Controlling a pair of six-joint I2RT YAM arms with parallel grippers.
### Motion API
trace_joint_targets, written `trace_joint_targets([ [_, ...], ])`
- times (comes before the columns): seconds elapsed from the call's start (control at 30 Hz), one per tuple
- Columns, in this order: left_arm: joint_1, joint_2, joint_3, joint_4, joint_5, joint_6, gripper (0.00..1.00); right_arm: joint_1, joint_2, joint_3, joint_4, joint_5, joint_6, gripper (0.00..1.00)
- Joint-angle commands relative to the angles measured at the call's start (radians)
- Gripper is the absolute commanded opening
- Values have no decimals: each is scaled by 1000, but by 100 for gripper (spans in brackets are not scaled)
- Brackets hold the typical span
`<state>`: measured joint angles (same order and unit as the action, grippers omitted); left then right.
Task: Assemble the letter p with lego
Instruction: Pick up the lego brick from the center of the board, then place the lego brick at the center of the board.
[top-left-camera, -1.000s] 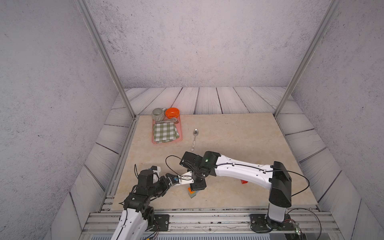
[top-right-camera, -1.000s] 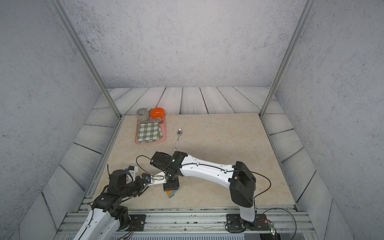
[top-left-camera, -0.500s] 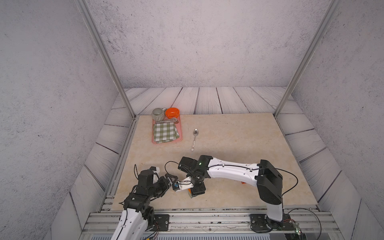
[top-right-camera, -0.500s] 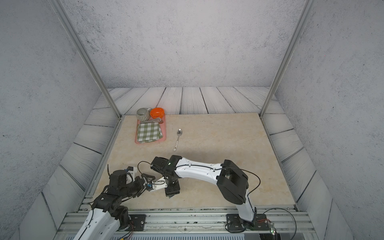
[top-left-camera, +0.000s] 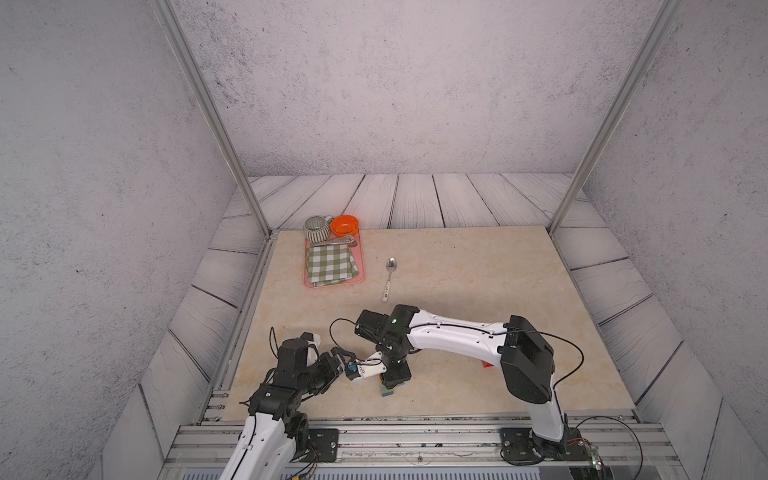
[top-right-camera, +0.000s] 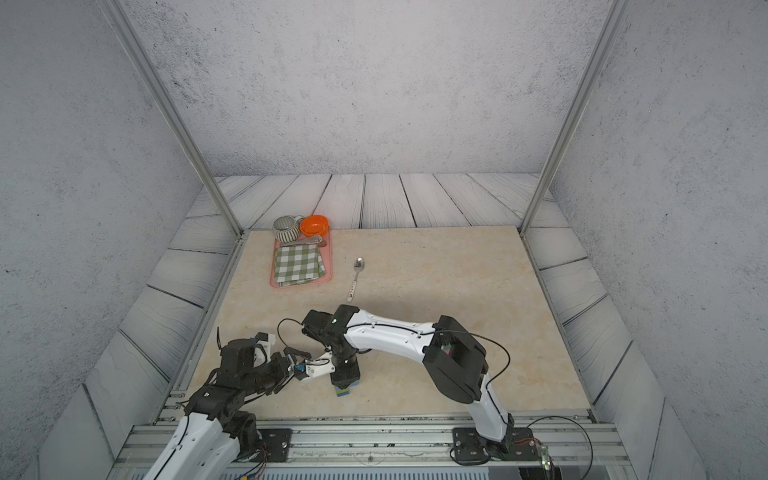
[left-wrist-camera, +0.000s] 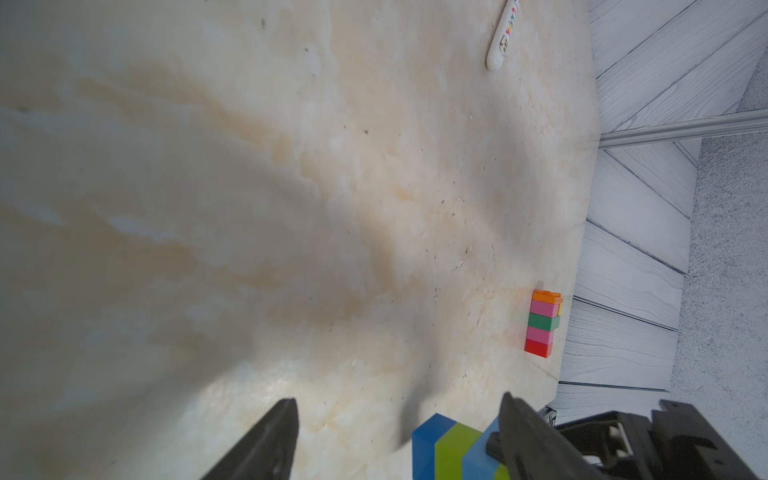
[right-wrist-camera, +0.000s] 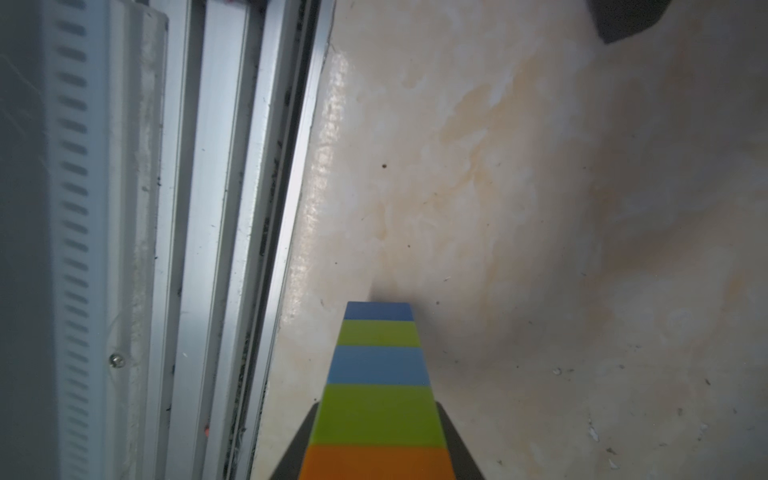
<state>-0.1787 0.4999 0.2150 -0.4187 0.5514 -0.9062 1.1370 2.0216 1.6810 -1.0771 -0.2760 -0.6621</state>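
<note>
A lego stack (right-wrist-camera: 376, 361) of blue, lime, blue, lime and orange bricks stands on its blue end near the table's front edge, below the right arm in both top views (top-left-camera: 387, 391) (top-right-camera: 342, 390). My right gripper (right-wrist-camera: 376, 407) points down over it, its two dark fingers pressed against the stack's sides, shut on it (top-left-camera: 395, 376). My left gripper (left-wrist-camera: 399, 398) is open just left of that stack (left-wrist-camera: 453, 449), which sits close to one finger and is not gripped. A second lego stack (left-wrist-camera: 542, 324) of orange, pink, green, pink and red stands farther right (top-left-camera: 486, 365).
A metal spoon (top-left-camera: 390, 276) lies mid-table. At the back left, a pink tray (top-left-camera: 361, 279) carries a checked cloth, a striped mug (top-left-camera: 316, 228) and an orange bowl (top-left-camera: 345, 225). The aluminium front rail (right-wrist-camera: 232, 208) runs close beside the held stack.
The right gripper's jaws have closed onto the blue-lime-orange stack, and the right arm's elbow has swung. The left arm has stayed almost still, open.
</note>
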Motion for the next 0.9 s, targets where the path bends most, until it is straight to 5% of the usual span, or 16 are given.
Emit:
trace_joint_targets([
  [0.0, 5, 29, 21, 55, 31, 26, 80, -66, 22, 60, -199, -122, -21, 15],
  [0.13, 5, 123, 36, 115, 74, 64, 80, -180, 45, 62, -328, -217, -16, 8],
  [0.4, 1, 321, 56, 228, 222, 110, 79, -343, 79, -26, -391, -354, -31, 16],
  [0.87, -6, 328, 47, 269, 248, 98, 78, -480, 344, 188, -539, -496, -232, 28],
])
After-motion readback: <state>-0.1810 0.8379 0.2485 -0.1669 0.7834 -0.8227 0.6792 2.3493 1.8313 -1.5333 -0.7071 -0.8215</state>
